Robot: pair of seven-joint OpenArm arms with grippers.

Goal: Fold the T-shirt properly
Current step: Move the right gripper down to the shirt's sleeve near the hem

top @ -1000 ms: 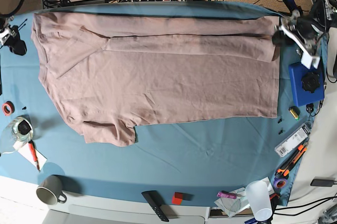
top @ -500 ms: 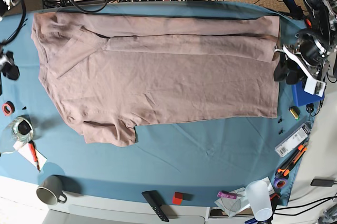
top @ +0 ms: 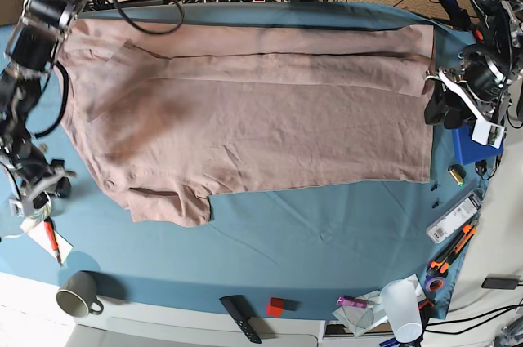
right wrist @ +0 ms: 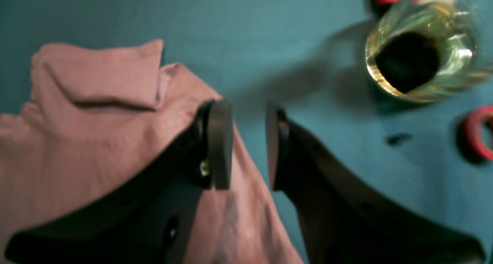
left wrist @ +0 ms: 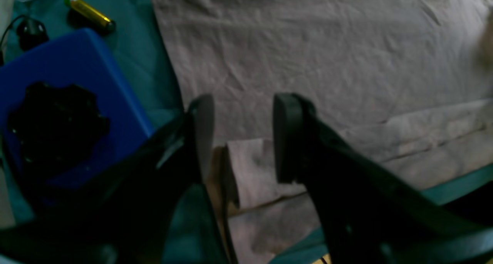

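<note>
Your T-shirt [top: 253,122] lies spread flat and wrinkled across the far half of the tabletop [top: 327,241], which is covered in a teal cloth. Its hem faces the base view's right and its collar end the left; the far long edge is already folded inward as a strip along the back, and the near sleeve [top: 172,204] juts toward you at lower left.

Your left tool [left wrist: 238,137] sits at the hem end, right over the corner where the folded strip meets the hem. Its jaws stand apart with an open gap, and cloth shows between and below them, but nothing is pinched in them. Just beside it on the teal cloth is a blue box [left wrist: 73,98] with a black knob-like thing [left wrist: 54,121] on top, and beyond that a yellow battery [left wrist: 89,13].

Your right tool [right wrist: 248,144] is at the sleeve end, over the edge of the shirt: one finger hangs above the pink fabric, the other above bare teal cloth. Its jaws are also parted and hold nothing. Neither finger touches the fabric, though the wrist view is blurred. Near it stand a glass jar [right wrist: 420,54] and a roll of red tape [right wrist: 479,133].

Toward the front edge lie a grey mug [top: 78,294], a black remote [top: 241,318] and a white cup [top: 402,308]
</note>
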